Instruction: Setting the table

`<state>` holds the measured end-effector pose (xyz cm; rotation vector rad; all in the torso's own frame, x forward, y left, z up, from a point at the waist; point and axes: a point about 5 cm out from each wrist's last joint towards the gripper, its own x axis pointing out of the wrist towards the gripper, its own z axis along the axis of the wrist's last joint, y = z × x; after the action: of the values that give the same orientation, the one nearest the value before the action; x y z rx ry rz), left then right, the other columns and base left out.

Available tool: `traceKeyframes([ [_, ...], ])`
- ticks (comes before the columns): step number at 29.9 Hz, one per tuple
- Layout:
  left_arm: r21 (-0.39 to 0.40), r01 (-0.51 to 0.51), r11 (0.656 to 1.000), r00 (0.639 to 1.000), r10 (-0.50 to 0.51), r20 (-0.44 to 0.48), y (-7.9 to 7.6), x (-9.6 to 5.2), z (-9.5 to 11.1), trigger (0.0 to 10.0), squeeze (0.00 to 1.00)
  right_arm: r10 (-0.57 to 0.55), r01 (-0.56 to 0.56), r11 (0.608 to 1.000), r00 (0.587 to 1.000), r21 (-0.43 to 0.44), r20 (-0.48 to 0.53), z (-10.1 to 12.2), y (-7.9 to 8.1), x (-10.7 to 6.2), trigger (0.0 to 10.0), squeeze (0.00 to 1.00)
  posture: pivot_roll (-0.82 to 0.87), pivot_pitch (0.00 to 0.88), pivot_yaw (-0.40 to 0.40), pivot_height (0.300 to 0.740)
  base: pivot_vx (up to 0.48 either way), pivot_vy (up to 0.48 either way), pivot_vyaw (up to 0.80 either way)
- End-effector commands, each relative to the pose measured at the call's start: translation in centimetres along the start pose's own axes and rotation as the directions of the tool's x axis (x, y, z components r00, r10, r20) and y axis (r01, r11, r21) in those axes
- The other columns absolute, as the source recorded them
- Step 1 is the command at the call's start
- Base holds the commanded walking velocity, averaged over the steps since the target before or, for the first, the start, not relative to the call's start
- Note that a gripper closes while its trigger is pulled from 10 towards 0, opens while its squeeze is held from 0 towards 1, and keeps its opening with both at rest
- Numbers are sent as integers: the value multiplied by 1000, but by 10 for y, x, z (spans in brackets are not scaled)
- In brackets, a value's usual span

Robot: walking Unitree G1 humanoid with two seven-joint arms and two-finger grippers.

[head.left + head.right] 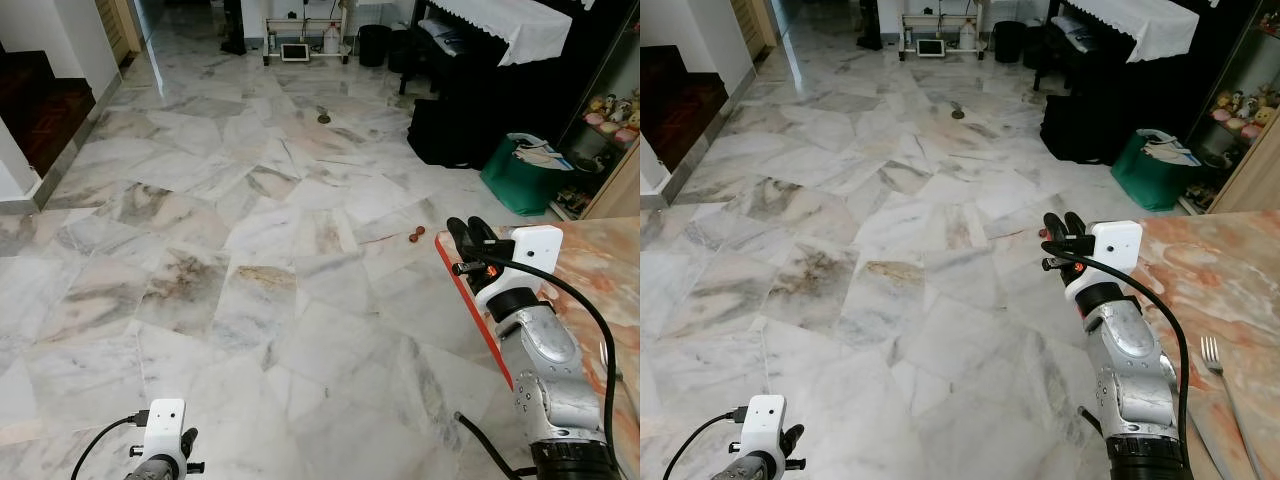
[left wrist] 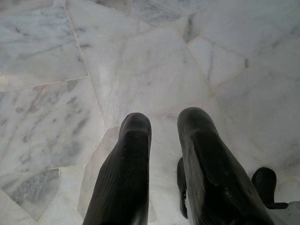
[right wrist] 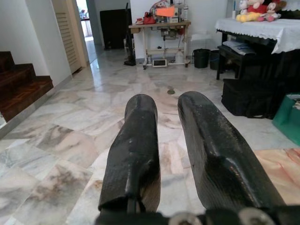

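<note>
A pink marble table (image 1: 1230, 270) with a red edge stands at my right. A silver fork (image 1: 1213, 357) lies on it near the front. My right gripper (image 1: 1060, 222) is raised at the table's far-left corner, over the floor beside the edge. It points forward, and its fingers (image 3: 140, 136) are slightly apart with nothing between them. My left arm (image 1: 163, 432) hangs low at my left. The left gripper (image 2: 164, 121) points down at the marble floor, narrowly open and empty.
Marble floor (image 1: 260, 220) spreads ahead. A green bag (image 1: 520, 172), a black bag (image 1: 445, 130) and a piano under a white cloth (image 1: 510, 28) stand right of centre. Dark stairs (image 1: 40, 100) rise at the left. Two small brown things (image 1: 415, 236) lie on the floor near the table.
</note>
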<state>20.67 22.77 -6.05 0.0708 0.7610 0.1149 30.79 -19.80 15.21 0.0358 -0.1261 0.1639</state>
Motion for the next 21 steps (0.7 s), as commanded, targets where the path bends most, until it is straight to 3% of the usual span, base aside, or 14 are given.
traceKeyframes([
  [1,1,2,1000,1000,-1,-28,0,-1,-6,10000,0,-11,11,1000,1000,-7,8,2,-1,3,10000,0,98,0,-42,727,0,0,0],
  [3,2,2,1000,1000,-2,-27,0,-1,-6,10000,0,-13,13,1000,1000,-6,11,2,-1,3,10000,0,99,0,-43,727,0,0,0],
  [5,6,32,999,995,-33,96,-15,5,21,10000,0,-15,15,1000,1000,-5,22,3,0,5,10000,0,102,0,-46,727,-279,0,0],
  [6,3,34,999,995,-34,97,-16,5,21,10000,0,-17,17,1000,1000,-5,26,3,0,6,10000,0,102,0,-46,727,-311,0,0],
  [17,-7,8,1000,1000,-8,-4,-4,0,-1,10000,0,-12,13,1000,999,-9,48,7,0,10,10000,0,103,0,-44,727,-322,0,0],
  [21,6,-6,1000,999,6,-33,0,-1,-7,10000,0,-12,13,1000,998,-12,58,9,0,12,10000,0,106,0,-45,727,0,0,0],
])
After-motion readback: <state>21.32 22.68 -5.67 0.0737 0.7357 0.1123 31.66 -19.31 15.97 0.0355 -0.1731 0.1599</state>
